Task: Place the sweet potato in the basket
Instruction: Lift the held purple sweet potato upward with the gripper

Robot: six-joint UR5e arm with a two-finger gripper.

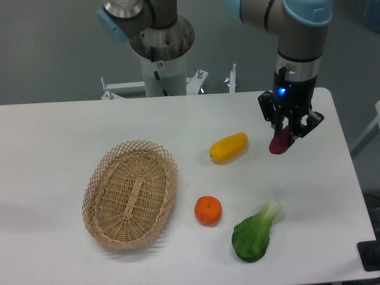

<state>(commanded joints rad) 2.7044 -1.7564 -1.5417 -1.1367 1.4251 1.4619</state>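
Gripper (289, 135) at two o'clock on the table (53, 136), fingers pinching the sweet potato (279, 143), tilted. Basket (95, 184) sits at eight o'clock, well apart. Between them: yellow fruit (229, 147), orange (208, 210), leafy green (252, 235).

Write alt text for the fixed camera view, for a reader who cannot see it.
A robot arm's two-finger gripper holds a small magenta-purple sweet potato near the right side of a white table. An empty oval tan wicker basket sits at left; between them lie an oblong yellow fruit, a round orange and a leafy green bok choy.
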